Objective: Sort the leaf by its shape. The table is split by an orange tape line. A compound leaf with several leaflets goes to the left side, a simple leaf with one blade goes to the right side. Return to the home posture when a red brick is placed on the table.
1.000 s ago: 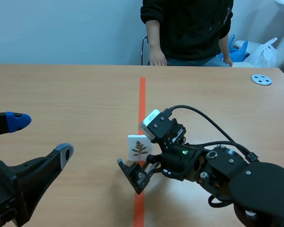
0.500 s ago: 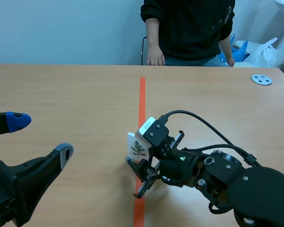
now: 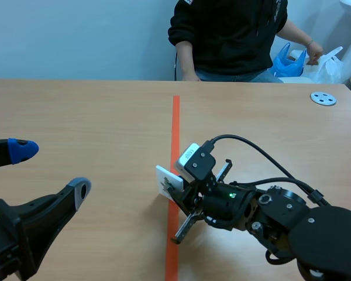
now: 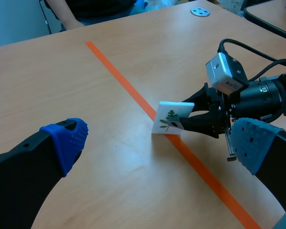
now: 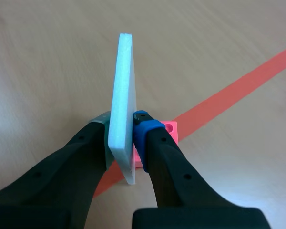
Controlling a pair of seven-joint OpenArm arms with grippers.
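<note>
Right end effector (image 5: 123, 123) is clamping the leaf card (image 4: 170, 118) at the orange tape line (image 4: 119, 76); left end effector (image 4: 159, 140) is hovering, fingers spread wide.

Item: leaf card (image 4: 170, 119), white foam, printed with a green compound leaf of several leaflets. I am seeing it standing roughly upright on edge over the orange tape line (image 3: 175, 117), the right gripper (image 5: 122, 121) pinching it.
</note>
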